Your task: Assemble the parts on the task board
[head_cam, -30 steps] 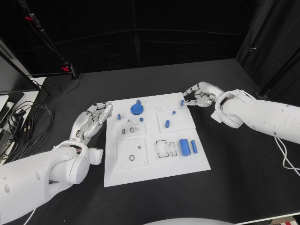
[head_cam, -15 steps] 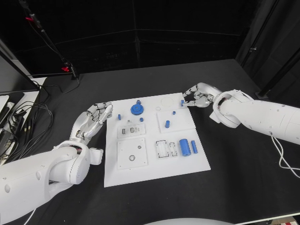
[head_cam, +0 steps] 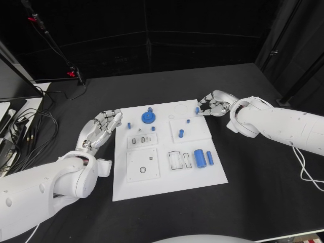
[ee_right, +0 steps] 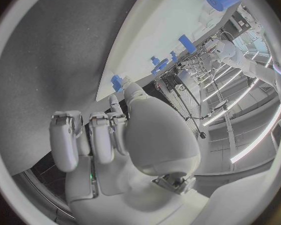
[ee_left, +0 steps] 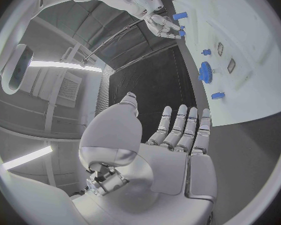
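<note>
The white board lies flat in the middle of the black table, its long side running away from the robot. On the near half, a large blue cylinder and a thinner blue bar lie side by side at the right, next to a group of small rectangular slots; a square plate with a round hole sits to their left. Farther out, a short blue pin rests on a raised square panel, and a blue gear stands near the far left of the board, with small blue pegs near it. The left hand rests just beside the left edge of the board, palm flat, fingers straight and apart, holding nothing. At the far right corner of the board, the right hand has its fingers curled in, and its fingertips pinch a small blue piece just above the board edge.
</note>
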{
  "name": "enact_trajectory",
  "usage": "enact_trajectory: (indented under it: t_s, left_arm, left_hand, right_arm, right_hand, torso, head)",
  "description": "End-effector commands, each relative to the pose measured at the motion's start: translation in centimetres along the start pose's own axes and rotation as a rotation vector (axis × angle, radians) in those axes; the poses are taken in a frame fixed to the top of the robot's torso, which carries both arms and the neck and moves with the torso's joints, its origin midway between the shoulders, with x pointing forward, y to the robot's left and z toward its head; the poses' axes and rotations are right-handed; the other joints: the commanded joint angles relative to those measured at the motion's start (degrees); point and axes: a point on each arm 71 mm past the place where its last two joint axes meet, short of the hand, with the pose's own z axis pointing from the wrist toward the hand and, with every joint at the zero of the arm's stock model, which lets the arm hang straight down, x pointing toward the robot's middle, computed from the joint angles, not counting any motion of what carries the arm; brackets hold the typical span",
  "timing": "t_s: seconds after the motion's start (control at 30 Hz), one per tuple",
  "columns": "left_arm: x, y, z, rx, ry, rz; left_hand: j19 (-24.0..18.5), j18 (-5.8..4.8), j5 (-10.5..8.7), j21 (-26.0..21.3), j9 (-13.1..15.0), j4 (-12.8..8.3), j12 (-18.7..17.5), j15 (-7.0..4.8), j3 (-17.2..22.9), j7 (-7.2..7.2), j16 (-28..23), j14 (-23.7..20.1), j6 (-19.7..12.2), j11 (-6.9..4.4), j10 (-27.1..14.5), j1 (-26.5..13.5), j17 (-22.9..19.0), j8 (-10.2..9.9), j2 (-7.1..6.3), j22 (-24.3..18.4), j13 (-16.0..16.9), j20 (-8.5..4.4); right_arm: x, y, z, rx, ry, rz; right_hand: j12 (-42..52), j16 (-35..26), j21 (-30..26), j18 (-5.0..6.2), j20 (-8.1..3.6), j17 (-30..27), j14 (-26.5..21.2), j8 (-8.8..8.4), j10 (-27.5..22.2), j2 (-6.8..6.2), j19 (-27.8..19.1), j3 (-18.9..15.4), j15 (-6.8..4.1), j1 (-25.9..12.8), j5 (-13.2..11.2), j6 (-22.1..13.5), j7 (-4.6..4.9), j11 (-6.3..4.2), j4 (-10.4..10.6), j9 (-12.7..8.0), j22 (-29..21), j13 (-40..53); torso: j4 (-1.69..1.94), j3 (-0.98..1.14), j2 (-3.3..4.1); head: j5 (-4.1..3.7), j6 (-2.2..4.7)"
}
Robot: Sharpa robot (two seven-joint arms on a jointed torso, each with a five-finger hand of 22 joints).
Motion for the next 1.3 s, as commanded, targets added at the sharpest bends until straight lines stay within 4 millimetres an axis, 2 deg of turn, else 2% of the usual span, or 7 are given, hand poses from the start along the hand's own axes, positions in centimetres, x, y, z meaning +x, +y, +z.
enact_trajectory:
  t_s: [0.03, 0.17, 0.63, 0.9, 1.07, 1.3]
  left_arm:
    - [0.03, -2.13, -0.24, 0.290, 0.003, 0.003]
    - [0.05, -2.12, -0.23, 0.289, 0.004, 0.002]
    - [0.02, -2.12, -0.23, 0.286, 0.004, 0.002]
    - [0.01, -2.10, -0.21, 0.284, 0.003, 0.003]
    - [0.00, -2.08, -0.20, 0.282, 0.003, 0.003]
    - [-0.01, -2.07, -0.19, 0.280, 0.003, 0.003]
  left_hand:
    - [-0.1, 0.63, 0.36, 0.2, 0.0, 0.0, 0.3, -0.04, -0.4, 9.14, 0.3, 0.4, 0.5, -0.06, 0.4, 0.3, 0.0, 0.3, 0.41, 0.1, 0.0, 0.03]
    - [-0.1, 0.63, 0.36, 0.2, 0.0, 0.0, 0.3, -0.04, -0.4, 9.14, 0.3, 0.4, 0.5, -0.06, 0.4, 0.3, 0.0, 0.3, 0.41, 0.1, 0.0, 0.03]
    - [-0.1, 0.63, 0.37, 0.2, 0.0, 0.0, 0.3, -0.04, -0.5, 9.14, 0.3, 0.4, 0.6, -0.06, 0.5, 0.3, 0.0, 0.3, 0.49, 0.1, 0.0, 0.04]
    - [-0.1, 0.63, 0.37, 0.2, 0.0, 0.0, 0.3, -0.04, -0.5, 9.14, 0.3, 0.4, 0.6, -0.06, 0.5, 0.3, 0.0, 0.3, 0.49, 0.1, 0.0, 0.04]
    - [-0.1, 0.63, 0.37, 0.2, 0.0, 0.0, 0.3, -0.04, -0.5, 9.14, 0.3, 0.4, 0.6, -0.06, 0.5, 0.3, 0.0, 0.3, 0.49, 0.1, 0.0, 0.04]
    - [-0.1, 0.63, 0.37, 0.2, -0.1, 0.0, 0.3, -0.05, -0.5, 9.14, 0.3, 0.4, 0.6, -0.07, 0.5, 0.4, 0.0, 0.3, 0.54, 0.0, 0.0, 0.04]
  right_arm:
    - [0.13, 0.19, 0.13, 0.000, 0.014, -0.006]
    - [0.27, 0.36, 0.28, -0.003, 0.017, -0.006]
    - [0.55, 0.54, 0.53, 0.004, 0.029, -0.006]
    - [0.59, 0.52, 0.59, 0.013, 0.028, -0.009]
    - [0.62, 0.62, 0.65, 0.010, 0.021, -0.009]
    - [0.51, 0.81, 0.72, 0.001, -0.008, -0.011]
  right_hand:
    - [0.1, 0.1, 0.2, -0.42, 0.07, 15.1, 6.1, 0.40, 6.1, 0.06, 6.0, 0.1, 0.19, 0.4, -0.4, 0.6, -0.07, -0.12, -0.4, 0.1, 15.1, 15.1]
    - [0.1, 0.1, 0.2, -0.42, 0.01, 15.1, 6.1, 0.51, 6.1, 0.13, 6.0, 0.1, 0.08, 0.5, -0.4, 0.8, -0.24, -0.32, -0.4, 0.1, 15.1, 15.1]
    - [0.1, 0.1, 0.2, -0.42, -0.83, 15.1, 6.1, 1.58, 6.1, 0.67, 6.0, 0.2, -0.86, 0.9, -0.4, 3.3, -1.33, -1.44, -0.6, 0.5, 15.1, 15.1]
    - [0.1, 0.1, 0.2, -0.42, -1.05, 15.1, 6.1, 1.87, 6.1, 0.92, 6.0, 0.4, -1.05, 1.1, -0.3, 4.2, -1.51, -1.61, -0.6, 0.6, 15.1, 15.1]
    - [0.1, 0.1, 0.2, -0.42, -1.29, 15.1, 6.1, 2.46, 6.1, 1.48, 6.0, 0.6, -1.23, 1.3, -0.1, 6.1, -1.82, -1.82, -0.6, 0.7, 15.1, 15.1]
    - [0.1, 0.1, 0.2, -0.42, -1.26, 15.1, 6.1, 3.92, 6.1, 2.78, 6.0, 1.5, -1.03, 2.2, 0.7, 11.2, -2.14, -1.52, -0.8, 1.2, 15.1, 15.1]
  torso:
    - [0.01, 0.01, 0.02]
    - [0.08, -0.02, -0.01]
    - [0.00, -0.02, 0.00]
    - [0.01, -0.01, -0.02]
    - [0.02, 0.00, -0.04]
    - [0.03, 0.00, -0.02]
  head:
    - [0.13, -0.06]
    - [0.12, -0.19]
    - [0.31, -0.44]
    - [0.37, -0.63]
    - [0.61, -0.68]
    - [0.79, -0.72]
